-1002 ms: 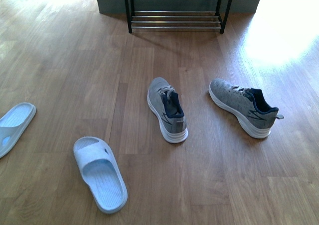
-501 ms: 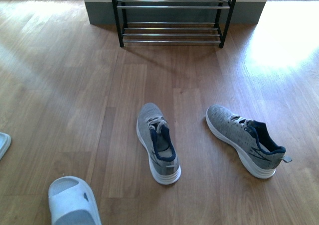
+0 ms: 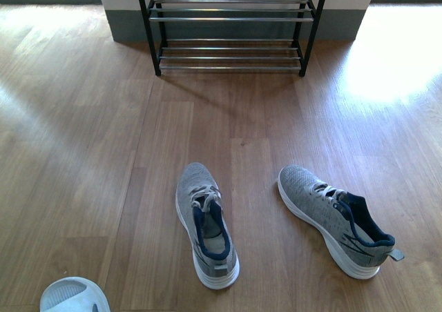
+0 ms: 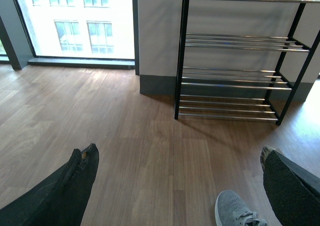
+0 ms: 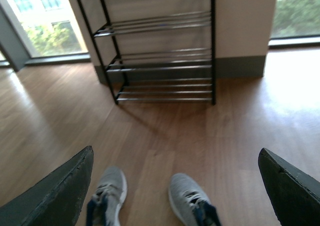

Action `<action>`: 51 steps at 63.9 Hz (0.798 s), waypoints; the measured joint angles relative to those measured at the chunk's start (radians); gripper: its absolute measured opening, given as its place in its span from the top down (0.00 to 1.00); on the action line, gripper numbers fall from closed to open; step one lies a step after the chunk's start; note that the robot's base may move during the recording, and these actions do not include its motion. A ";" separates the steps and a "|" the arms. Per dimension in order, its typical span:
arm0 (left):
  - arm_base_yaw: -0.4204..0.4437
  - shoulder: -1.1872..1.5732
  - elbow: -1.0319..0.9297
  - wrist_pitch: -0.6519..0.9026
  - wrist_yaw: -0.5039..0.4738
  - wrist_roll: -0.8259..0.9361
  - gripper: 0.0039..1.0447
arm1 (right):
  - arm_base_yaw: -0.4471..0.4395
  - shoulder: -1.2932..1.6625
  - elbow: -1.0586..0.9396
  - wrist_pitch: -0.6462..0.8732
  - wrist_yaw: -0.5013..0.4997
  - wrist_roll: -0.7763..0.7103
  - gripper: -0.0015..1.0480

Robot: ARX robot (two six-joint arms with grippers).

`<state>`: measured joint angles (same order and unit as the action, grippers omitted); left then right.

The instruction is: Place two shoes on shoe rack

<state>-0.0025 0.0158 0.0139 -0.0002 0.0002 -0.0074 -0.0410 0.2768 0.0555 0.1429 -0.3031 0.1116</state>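
Two grey knit sneakers with white soles and navy lining stand on the wooden floor, toes toward the rack: the left sneaker (image 3: 206, 223) and the right sneaker (image 3: 335, 219). The black shoe rack (image 3: 228, 22) with silver rods stands against the wall beyond them, its tiers bare. One pale slide (image 3: 72, 297) peeks in at the near left edge. Neither arm shows in the front view. My left gripper (image 4: 180, 151) hangs open above the floor, with a sneaker toe (image 4: 235, 213) near one finger. My right gripper (image 5: 176, 153) is open above both sneakers (image 5: 190, 198), holding nothing.
A grey skirting and white wall (image 3: 345, 8) back the rack, with floor-to-ceiling windows (image 4: 80, 21) on both sides. Bright sunlight falls on the floor (image 3: 394, 63) at the right. Bare wooden floor lies between the sneakers and the rack.
The front view has advanced toward the rack: the rack looms larger, the sneakers have slid lower in the frame, and the slides have dropped almost out of view at the lower left.
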 joint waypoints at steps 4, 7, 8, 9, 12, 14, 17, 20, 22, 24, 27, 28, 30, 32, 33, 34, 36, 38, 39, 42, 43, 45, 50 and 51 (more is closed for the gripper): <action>0.000 0.000 0.000 0.000 0.000 0.000 0.09 | 0.037 0.224 0.046 0.130 0.021 -0.004 0.09; 0.000 0.000 0.000 0.000 0.000 0.000 0.09 | 0.055 0.446 0.095 0.254 0.034 -0.029 0.09; 0.000 0.000 0.000 0.000 0.000 0.000 0.09 | 0.056 0.523 0.112 0.291 0.033 -0.032 0.09; 0.000 0.000 0.000 0.000 0.000 0.000 0.09 | 0.059 0.639 0.138 0.346 0.034 -0.043 0.09; 0.000 0.000 0.000 0.000 0.000 0.000 0.09 | 0.060 0.874 0.186 0.460 0.050 -0.079 0.09; 0.000 0.000 0.000 0.000 0.000 0.000 0.09 | 0.057 0.994 0.209 0.518 0.058 -0.095 0.09; 0.000 0.000 0.000 0.000 0.000 0.000 0.09 | 0.050 1.182 0.248 0.599 0.074 -0.120 0.09; 0.000 0.000 0.000 0.000 0.000 0.000 0.09 | 0.041 1.360 0.293 0.667 0.094 -0.156 0.09; 0.000 0.000 0.000 0.000 0.000 0.000 0.09 | 0.036 1.460 0.322 0.696 0.100 -0.170 0.09; 0.000 0.000 0.000 0.000 0.000 0.000 0.09 | 0.031 1.555 0.352 0.720 0.109 -0.194 0.09; 0.000 0.000 0.000 0.000 0.000 0.000 0.09 | 0.023 1.697 0.402 0.743 0.127 -0.228 0.09; 0.000 0.000 0.000 0.000 0.000 0.000 0.09 | 0.017 1.773 0.433 0.747 0.129 -0.252 0.09; 0.000 0.000 0.000 0.000 0.000 0.000 0.09 | 0.010 1.866 0.472 0.747 0.133 -0.287 0.09; 0.000 0.000 0.000 0.000 0.000 0.000 0.09 | 0.005 1.927 0.500 0.748 0.140 -0.309 0.09; 0.000 0.000 0.000 0.000 0.000 0.000 0.09 | 0.002 1.946 0.510 0.748 0.144 -0.313 0.09; 0.000 0.000 0.000 0.000 0.000 0.000 0.09 | -0.001 1.984 0.529 0.748 0.151 -0.329 0.09; 0.000 0.000 0.000 0.000 0.000 0.000 0.09 | -0.007 2.034 0.558 0.749 0.158 -0.346 0.09; 0.000 0.000 0.000 0.000 0.000 0.000 0.09 | -0.013 2.082 0.587 0.759 0.169 -0.362 0.09; 0.000 0.000 0.000 0.000 0.000 0.000 0.09 | -0.015 2.098 0.597 0.764 0.172 -0.369 0.09; 0.000 0.000 0.000 0.000 0.000 0.000 0.09 | -0.026 2.166 0.648 0.771 0.197 -0.388 0.09; 0.000 0.000 0.000 0.000 0.000 0.000 0.09 | -0.027 2.179 0.658 0.772 0.200 -0.393 0.09; 0.000 0.000 0.000 0.000 0.000 0.000 0.09 | -0.033 2.214 0.687 0.780 0.226 -0.409 0.09; 0.000 0.000 0.000 0.000 0.000 0.000 0.09 | -0.046 2.294 0.758 0.780 0.260 -0.436 0.09; 0.000 0.000 0.000 0.000 0.000 0.000 0.09 | -0.047 2.302 0.766 0.777 0.260 -0.439 0.09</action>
<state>-0.0025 0.0158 0.0139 -0.0002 0.0002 -0.0071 -0.0883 2.5786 0.8211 0.9199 -0.0429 -0.3271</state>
